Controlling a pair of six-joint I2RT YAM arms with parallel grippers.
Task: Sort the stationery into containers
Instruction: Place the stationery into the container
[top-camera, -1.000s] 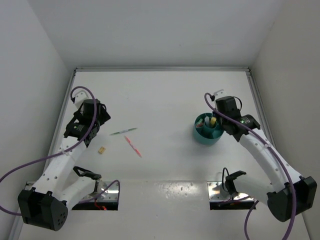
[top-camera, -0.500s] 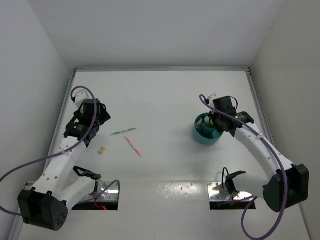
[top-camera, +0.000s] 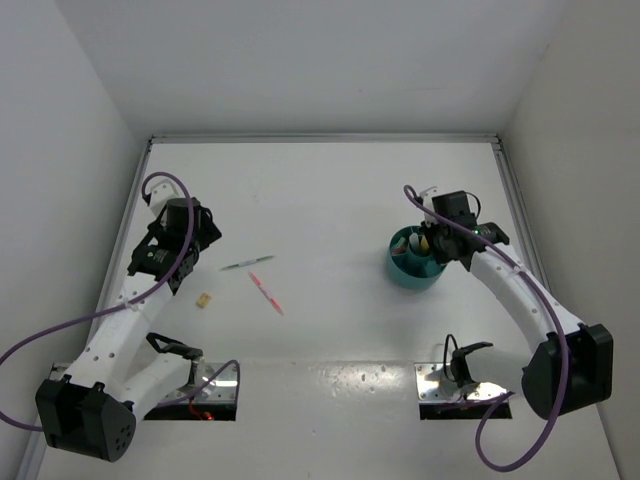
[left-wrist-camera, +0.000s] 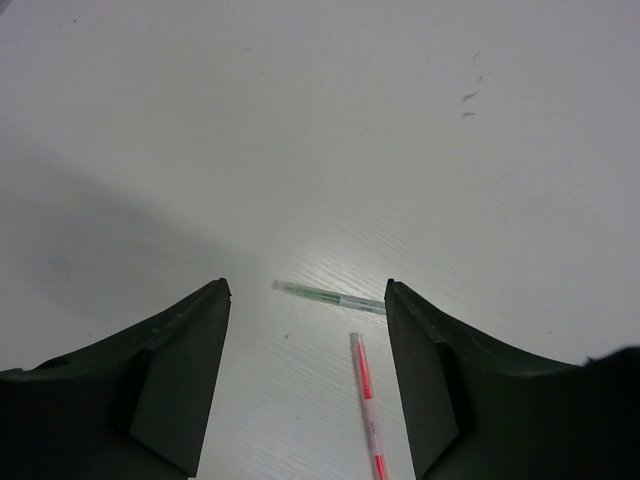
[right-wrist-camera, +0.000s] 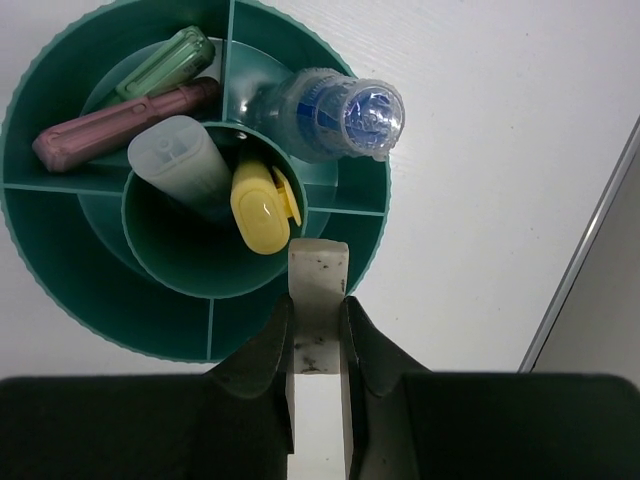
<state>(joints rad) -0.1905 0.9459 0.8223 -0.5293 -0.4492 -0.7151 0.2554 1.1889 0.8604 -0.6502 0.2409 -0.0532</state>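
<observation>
Near the right edge of the table (top-camera: 330, 195), the right gripper (right-wrist-camera: 318, 335) pinches the eraser (right-wrist-camera: 319, 285) by its sides over the tub (right-wrist-camera: 100, 335). The eraser's free end sits about above the wall between the central cup (right-wrist-camera: 165, 272) and an outer pocket. To drop it well, I would shift toward the bare pocket nearest the fingers, lower until the block is inside the rim, then part the jaws (released from here, it might perch on the wall or knock the yellow marker (right-wrist-camera: 262, 205)). The tube (right-wrist-camera: 330, 112) and pink marker (right-wrist-camera: 120, 125) fill far pockets. Toward the left edge, the left gripper (left-wrist-camera: 305, 290) hangs spread above the green pen (left-wrist-camera: 330, 297) and red pen (left-wrist-camera: 366, 400), touching neither.
</observation>
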